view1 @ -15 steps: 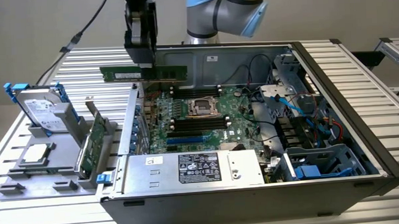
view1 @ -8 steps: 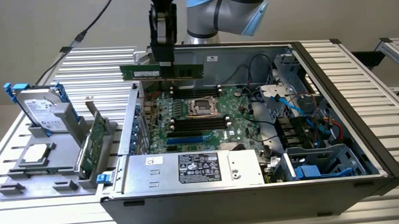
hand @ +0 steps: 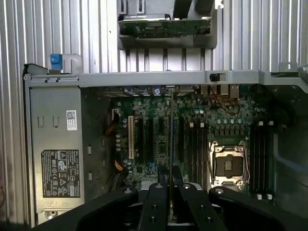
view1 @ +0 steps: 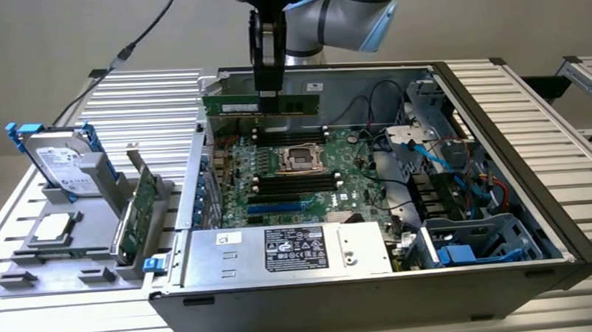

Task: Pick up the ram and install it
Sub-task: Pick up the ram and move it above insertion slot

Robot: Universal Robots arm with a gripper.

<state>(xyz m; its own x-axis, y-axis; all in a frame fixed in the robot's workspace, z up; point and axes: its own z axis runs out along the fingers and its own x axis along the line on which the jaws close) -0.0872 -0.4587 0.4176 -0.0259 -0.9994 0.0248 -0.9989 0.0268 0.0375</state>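
I see a plain, pale grey wall behind the work area. The tabletop is made of ribbed silver metal slats with dark grooves between them. At the exterior view's right edge a second slatted surface stands apart from it, with a dark gap between the two. A black cable comes down in front of the wall to the tabletop's far corner. The light is soft and even, and the shadows are weak.
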